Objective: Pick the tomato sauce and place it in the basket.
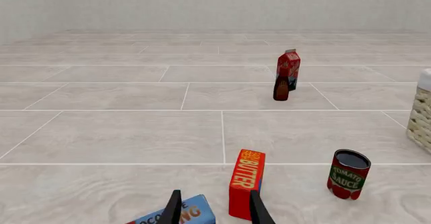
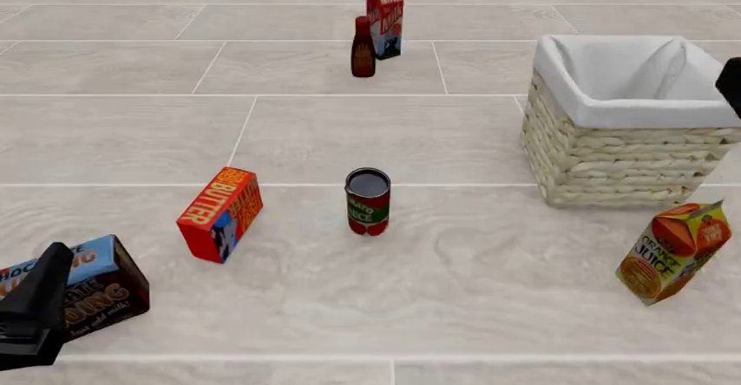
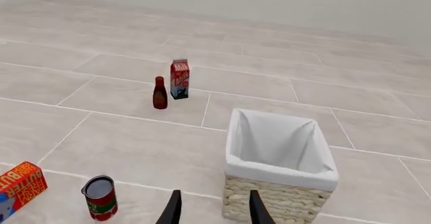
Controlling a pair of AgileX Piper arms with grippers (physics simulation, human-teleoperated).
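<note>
Tomato sauce (image 2: 367, 201) stood upright mid-tabletop, untouched, well apart from the basket (image 2: 617, 166).
Left pincer (image 1: 215, 209) and right pincer (image 3: 211, 208) both hung released, fingers spread, grasping nothing. The tabletop (image 2: 463, 272) was pale grey, tile-patterned; a plain light wall (image 1: 215, 4) rose behind it.

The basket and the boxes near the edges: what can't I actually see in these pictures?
- Basket floor: hidden by its cloth-lined walls in the front and right wrist views; only a corner shows in the left wrist view.
- Blue box: cut off by the edge and the left gripper in the left wrist view.
- Bottle label: too small everywhere.
- Right gripper: only fingertips visible.
</note>
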